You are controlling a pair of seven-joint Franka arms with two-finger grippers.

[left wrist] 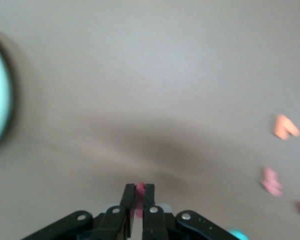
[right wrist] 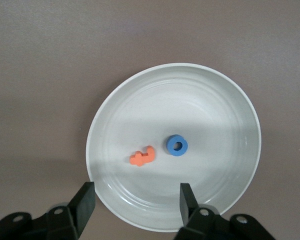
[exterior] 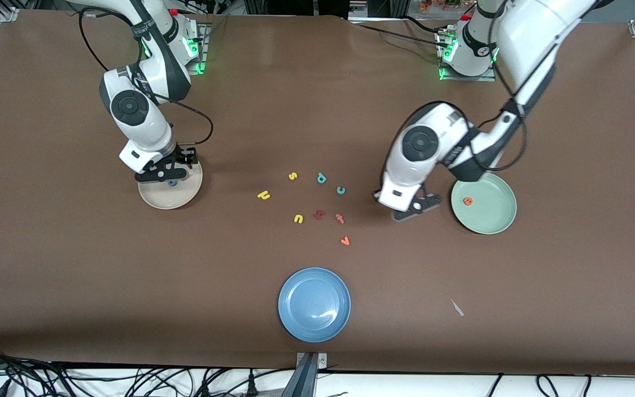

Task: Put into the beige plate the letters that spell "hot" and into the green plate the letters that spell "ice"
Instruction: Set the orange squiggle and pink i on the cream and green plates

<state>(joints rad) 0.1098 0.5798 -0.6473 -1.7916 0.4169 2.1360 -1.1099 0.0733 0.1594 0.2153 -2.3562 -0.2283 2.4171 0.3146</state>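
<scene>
- Beige plate (right wrist: 210, 90): round, shallow, holding blue ring o (right wrist: 177, 145) and orange t (right wrist: 142, 157)
- Right gripper (right wrist: 136, 200): over that plate, fingers apart
- Left gripper (left wrist: 139, 196): pinching red bar i (left wrist: 139, 189)

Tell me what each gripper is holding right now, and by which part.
Left gripper, beside the green plate: shut on a small pinkish-red piece; which part cannot be told. Right gripper, open over the beige plate, holds nothing.

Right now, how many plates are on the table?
3. The beige plate lies toward the right arm's end of the table, the green plate toward the left arm's end, and the blue plate nearest to the front camera. None seems hidden.
</scene>
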